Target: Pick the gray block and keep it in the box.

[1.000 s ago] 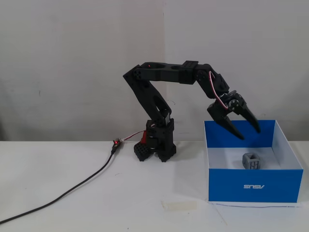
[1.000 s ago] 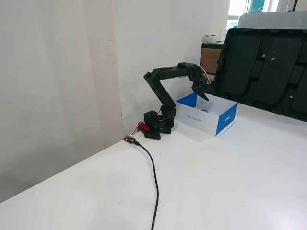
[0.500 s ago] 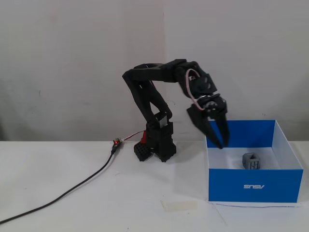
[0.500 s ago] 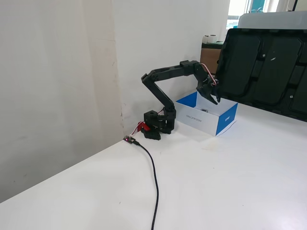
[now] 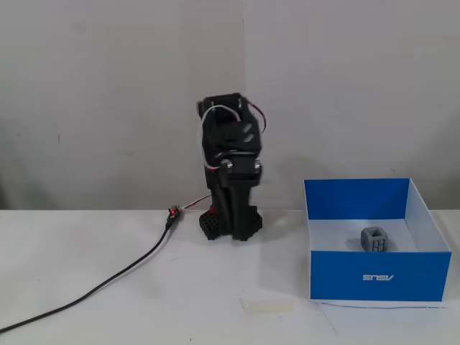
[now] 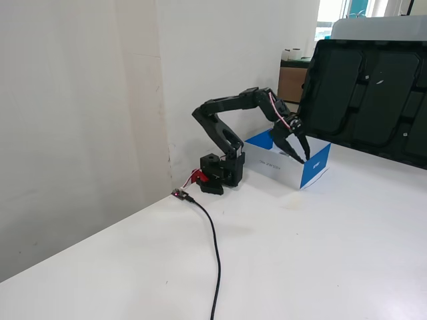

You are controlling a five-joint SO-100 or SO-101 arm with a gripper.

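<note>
The gray block (image 5: 374,240) lies inside the blue box (image 5: 377,275), on its white floor near the front wall. The box stands at the right in a fixed view; in the other it shows behind the arm (image 6: 316,166), and the block is hidden there. My gripper (image 6: 299,155) hangs in the air with its fingers spread and pointing down, empty, and overlaps the box in that view. In the front fixed view the arm (image 5: 231,172) stands left of the box, apart from it, and the jaws cannot be made out.
A black cable (image 5: 108,277) runs from the arm's base across the white table to the front left; it also shows in the other fixed view (image 6: 214,253). A strip of tape (image 5: 267,306) lies before the box. A big black panel (image 6: 373,93) leans at the right.
</note>
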